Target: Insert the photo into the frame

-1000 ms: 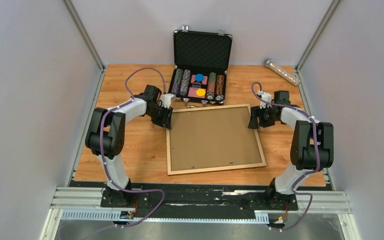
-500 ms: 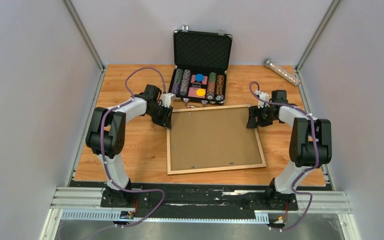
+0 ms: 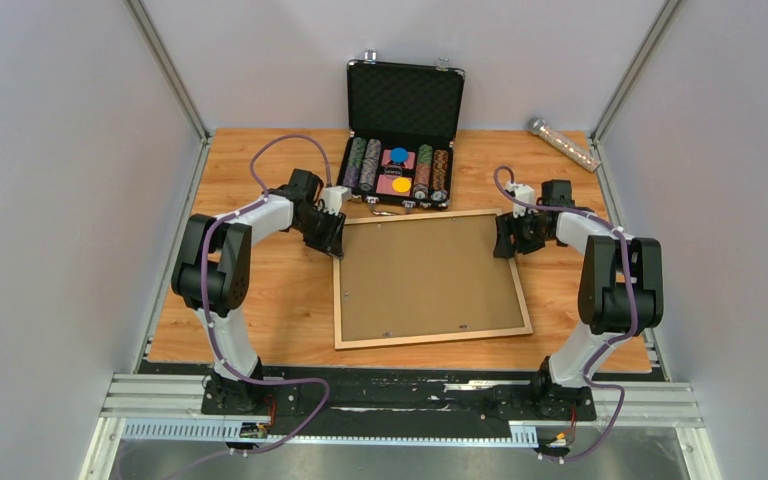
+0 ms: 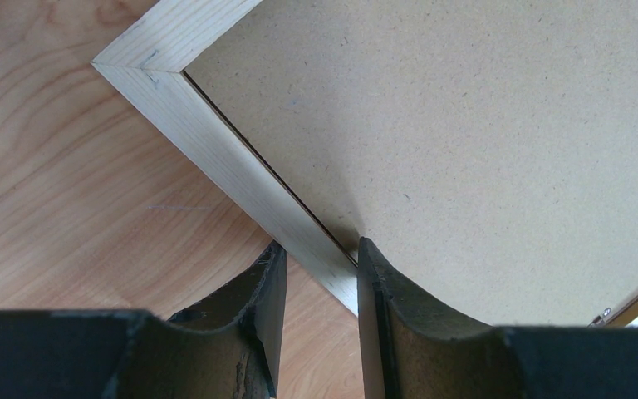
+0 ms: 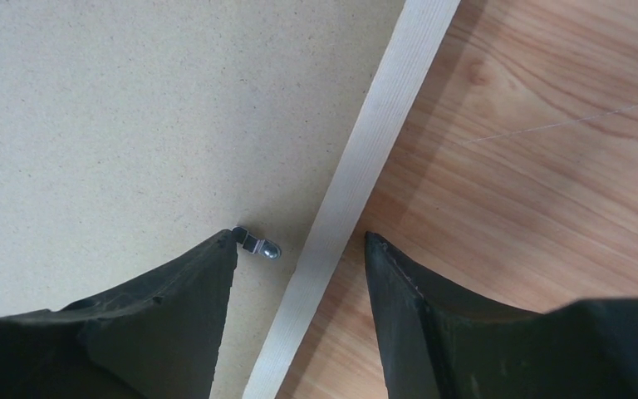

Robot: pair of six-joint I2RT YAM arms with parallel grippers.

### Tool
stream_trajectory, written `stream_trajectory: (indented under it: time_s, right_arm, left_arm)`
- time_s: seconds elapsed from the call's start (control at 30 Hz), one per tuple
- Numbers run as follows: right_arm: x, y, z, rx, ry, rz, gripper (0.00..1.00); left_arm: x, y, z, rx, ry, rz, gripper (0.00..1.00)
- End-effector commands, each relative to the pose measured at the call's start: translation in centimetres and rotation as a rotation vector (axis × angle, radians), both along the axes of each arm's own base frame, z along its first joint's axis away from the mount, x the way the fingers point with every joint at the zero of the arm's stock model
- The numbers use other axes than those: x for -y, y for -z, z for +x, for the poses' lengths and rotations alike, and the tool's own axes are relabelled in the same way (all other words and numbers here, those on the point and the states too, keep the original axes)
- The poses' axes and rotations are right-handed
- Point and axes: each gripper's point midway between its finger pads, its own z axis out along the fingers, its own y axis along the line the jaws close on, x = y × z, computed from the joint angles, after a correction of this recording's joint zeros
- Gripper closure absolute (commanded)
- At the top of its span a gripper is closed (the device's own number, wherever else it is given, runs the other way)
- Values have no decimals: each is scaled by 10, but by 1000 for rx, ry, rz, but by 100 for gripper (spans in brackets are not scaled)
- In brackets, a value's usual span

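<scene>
The frame (image 3: 434,338) lay flat and face down in the middle of the tabletop (image 3: 260,290), slightly skewed, with its brown backing panel (image 3: 425,275) facing up and filling the opening between the pale wooden rails.

The left arm (image 3: 260,215) reached in to the frame's far-left corner. In the left wrist view its jaws stood only a little apart, astride the left rail. One finger (image 4: 253,307) was over the bare tabletop just outside the rail. The other was on the backing panel at the rail's inner edge. The gap matched the rail's width, but I could not tell whether the jaws actually pinched it.

The right arm (image 3: 590,232) reached the far end of the right rail. Its jaws were spread wide and straddled that rail without touching it. One finger (image 5: 174,324) hung over the backing panel just beside a small metal tab (image 5: 259,246), and the other hung over the tabletop outside the frame.

Just beyond the frame's far rail sat a black case (image 3: 405,100), its lid standing open and rows of poker chips (image 3: 365,165) inside. A clear tube (image 3: 563,144) lay near the far right corner, well apart from the frame.
</scene>
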Motion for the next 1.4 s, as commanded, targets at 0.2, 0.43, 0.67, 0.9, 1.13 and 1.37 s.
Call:
stream_trajectory:
  time_s: [0.2, 0.43, 0.67, 0.9, 1.13, 1.37]
  right_arm:
    - [5, 1, 7, 53, -76, -55, 39]
    - [3, 2, 10, 41, -51, -38, 41]
    - [8, 3, 18, 18, 43, -40, 50]
    - [17, 2, 24, 15, 93, -76, 55]
    - [30, 4, 22, 6, 107, -103, 55]
    - [38, 7, 15, -3, 88, -115, 54]
  left_arm:
    - [-1, 10, 5, 22, 34, 22, 96]
    - [-1, 8, 5, 24, 36, 21, 96]
    - [-1, 9, 4, 23, 38, 22, 97]
    - [-1, 9, 3, 24, 42, 21, 98]
    - [-2, 7, 4, 29, 41, 25, 98]
    - [-2, 8, 4, 28, 42, 25, 98]
